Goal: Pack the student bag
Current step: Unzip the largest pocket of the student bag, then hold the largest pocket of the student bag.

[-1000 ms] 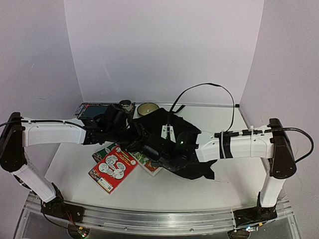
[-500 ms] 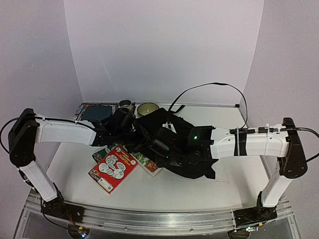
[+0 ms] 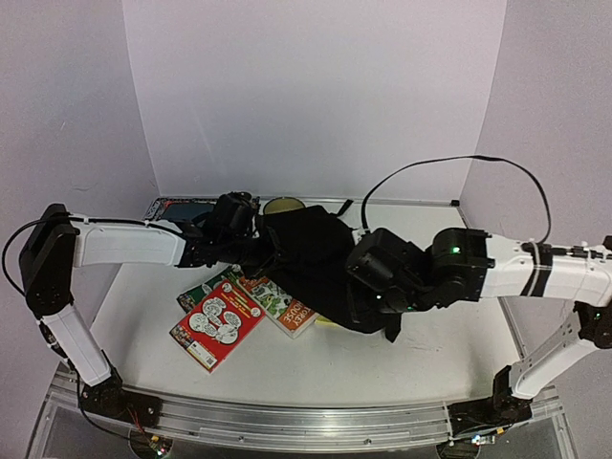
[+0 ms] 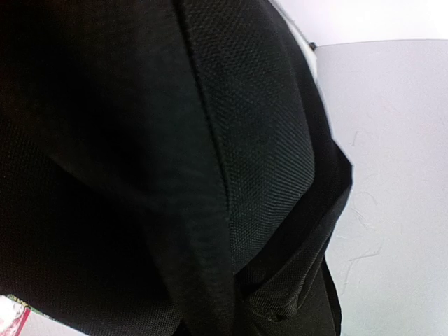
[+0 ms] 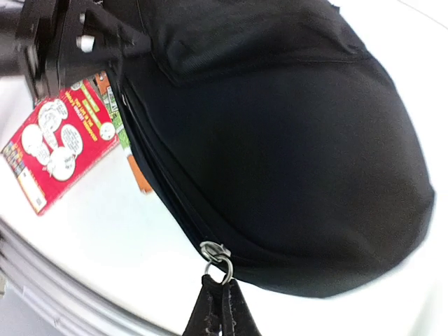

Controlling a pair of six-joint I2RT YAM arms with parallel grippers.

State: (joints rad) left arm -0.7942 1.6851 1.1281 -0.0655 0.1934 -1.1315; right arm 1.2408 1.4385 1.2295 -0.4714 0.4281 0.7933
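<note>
The student bag [image 3: 306, 251] lies rounded in the middle of the white table [image 3: 440, 349]. A red book [image 3: 216, 322] lies near the bag's left side, and a green and orange book [image 3: 285, 308] shows from under its near-left edge. My left gripper [image 5: 122, 42] is against the bag's left edge; I cannot tell whether its fingers are closed. My right gripper [image 5: 220, 297] is pinched tight on the metal zip pull [image 5: 216, 259] at the bag's near rim.
</note>
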